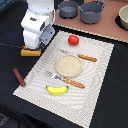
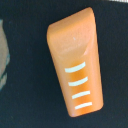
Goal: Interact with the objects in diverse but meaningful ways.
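The golden ridged bread loaf (image 2: 75, 62) fills the wrist view, lying on the dark table with its pale ridges showing. In the exterior view the loaf (image 1: 26, 51) lies just off the placemat's far left corner, directly under my gripper (image 1: 32, 46), which hangs close above it. A finger shows at the wrist view's left edge. The red tomato (image 1: 73, 39), the yellow banana (image 1: 57, 90) and the dark brown sausage (image 1: 19, 77) lie apart from the gripper. Two grey pots (image 1: 68, 8) (image 1: 92, 12) stand at the back.
A striped placemat (image 1: 97, 85) carries a round beige plate (image 1: 68, 64), an orange-handled knife (image 1: 85, 57) and an orange-handled fork (image 1: 67, 80). A bowl (image 1: 123, 17) sits at the exterior view's right, on the tan board with the pots.
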Available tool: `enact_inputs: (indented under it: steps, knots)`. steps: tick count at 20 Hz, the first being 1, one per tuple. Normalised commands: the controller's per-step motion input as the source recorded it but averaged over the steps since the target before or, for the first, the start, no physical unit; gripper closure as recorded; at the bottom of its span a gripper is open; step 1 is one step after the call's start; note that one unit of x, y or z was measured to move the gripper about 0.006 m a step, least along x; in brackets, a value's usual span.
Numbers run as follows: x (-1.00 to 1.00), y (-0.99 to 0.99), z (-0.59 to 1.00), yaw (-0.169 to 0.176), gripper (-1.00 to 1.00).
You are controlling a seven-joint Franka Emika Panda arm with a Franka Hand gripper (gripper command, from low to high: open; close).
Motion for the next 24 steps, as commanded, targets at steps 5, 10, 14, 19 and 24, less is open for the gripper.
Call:
enact_inputs:
  steps: [5, 10, 14, 19, 24]
  knots:
    - [-0.82, -0.19, -0.52, 0.046, -1.00]
    - [-0.82, -0.22, -0.58, 0.039, -1.00]
    - [-0.77, -0.20, -0.45, 0.047, -1.00]
    - [-0.50, -0.15, -0.29, 0.051, 1.00]
    - [-0.32, -0.13, -0.24, 0.047, 1.00]
